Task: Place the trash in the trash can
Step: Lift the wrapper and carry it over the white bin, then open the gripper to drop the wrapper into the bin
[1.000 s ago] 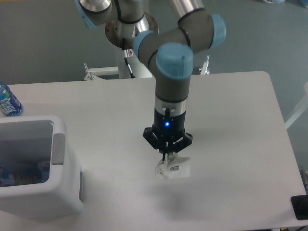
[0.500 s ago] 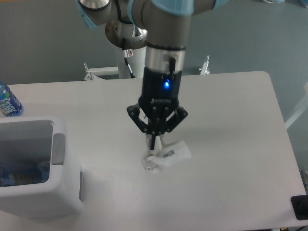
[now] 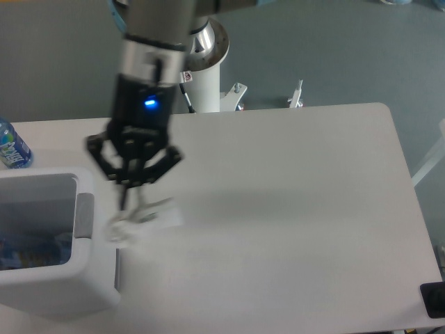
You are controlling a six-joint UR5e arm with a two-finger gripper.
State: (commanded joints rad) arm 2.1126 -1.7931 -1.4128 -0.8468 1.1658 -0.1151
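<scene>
One pincer [image 3: 129, 202] grips the blurry paper wad [image 3: 142, 221], seemingly in the air, with the trash can [image 3: 83, 216] just left.

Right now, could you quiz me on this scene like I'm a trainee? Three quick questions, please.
1. True or false: the tool carries the white paper wad above the table.
2. Which object stands at the table's far left edge? A) blue-labelled water bottle B) red mug C) stapler
3. Fill in: the paper wad hangs just beside the rim of the white ____.

Key
1. True: the wad hangs from the shut tool, next to the bin's grey strip.
2. A.
3. trash can, which already has something colourful inside.
</scene>
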